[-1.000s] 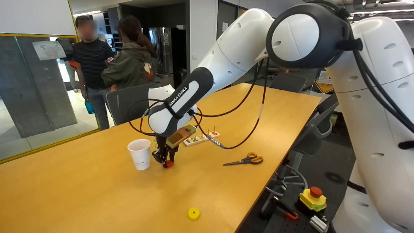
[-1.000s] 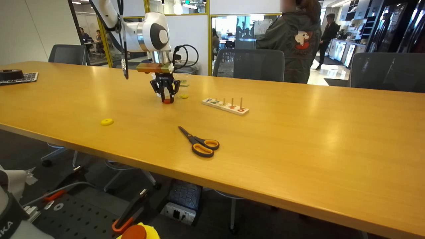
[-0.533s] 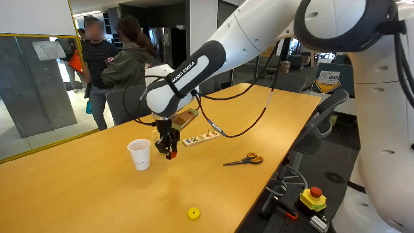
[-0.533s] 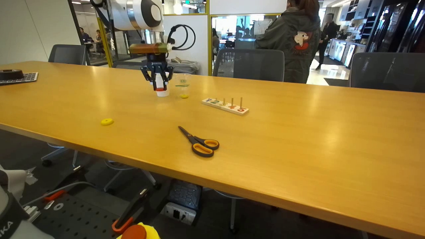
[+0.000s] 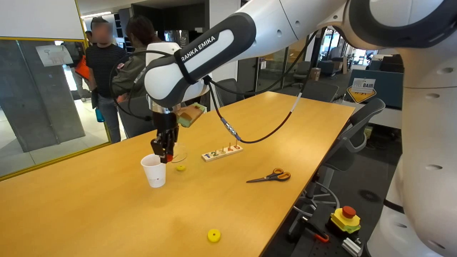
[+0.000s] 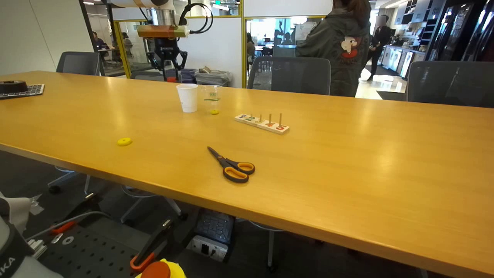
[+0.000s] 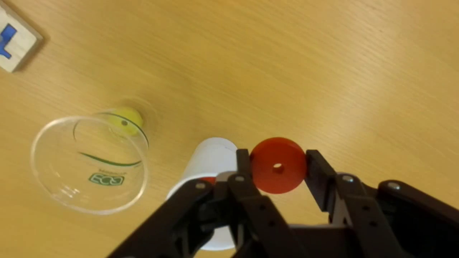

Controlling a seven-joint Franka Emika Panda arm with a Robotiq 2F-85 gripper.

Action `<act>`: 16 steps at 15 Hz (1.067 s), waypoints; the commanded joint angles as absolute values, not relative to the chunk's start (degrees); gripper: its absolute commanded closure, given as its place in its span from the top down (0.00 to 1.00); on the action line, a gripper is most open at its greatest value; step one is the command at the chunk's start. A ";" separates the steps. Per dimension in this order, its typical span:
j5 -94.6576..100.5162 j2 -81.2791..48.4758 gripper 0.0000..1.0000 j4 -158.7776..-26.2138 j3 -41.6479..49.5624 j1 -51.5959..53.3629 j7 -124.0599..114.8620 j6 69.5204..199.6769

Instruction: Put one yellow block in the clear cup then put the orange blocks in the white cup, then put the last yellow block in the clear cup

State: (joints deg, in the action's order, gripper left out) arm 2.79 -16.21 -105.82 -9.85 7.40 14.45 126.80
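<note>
Fingers (image 7: 244, 161) are clamped on an orange block (image 7: 277, 156), which over the past second has left the table (image 5: 107, 214) and come up near the white cup (image 7: 215, 157); that suggests this piece needs only shifting over the mouth and letting go. From the block in the wrist view, that cup sits at eight o'clock, a red-orange piece (image 7: 208, 180), likely another orange block, showing inside. Farther, at nine, the clear cup (image 7: 107, 179) has one yellow block (image 7: 127, 118) at its bottom. The last yellow block (image 5: 214, 235) lies well apart, at five o'clock from the fingers in an exterior view.
</note>
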 commanded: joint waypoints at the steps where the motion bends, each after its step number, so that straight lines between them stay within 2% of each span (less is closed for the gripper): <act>1: 1.10 -19.80 0.25 -100.18 -10.73 7.31 18.34 127.95; 10: 3.11 -30.45 0.25 -88.57 -10.19 8.10 18.13 127.42; 16: 4.18 -33.19 0.25 -85.14 -9.32 8.16 17.63 127.11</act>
State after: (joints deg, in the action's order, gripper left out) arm 3.21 -31.61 -88.60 -10.01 7.57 17.82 127.90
